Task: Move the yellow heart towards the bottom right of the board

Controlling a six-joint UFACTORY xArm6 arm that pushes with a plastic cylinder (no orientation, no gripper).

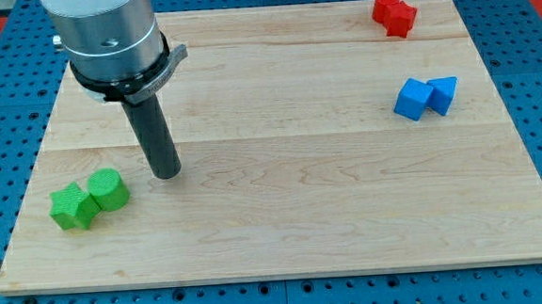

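Note:
No yellow heart shows anywhere on the wooden board (pixel 294 217); the arm's body at the view's top left may hide part of the board. My tip (pixel 167 173) rests on the board at the left, just up and right of a green cylinder (pixel 108 189). A green star-like block (pixel 73 206) touches the cylinder on its left.
A blue cube (pixel 412 99) and a blue triangular block (pixel 442 95) sit side by side at the right. Two red blocks (pixel 394 13) sit together at the top right corner. A blue pegboard surrounds the board.

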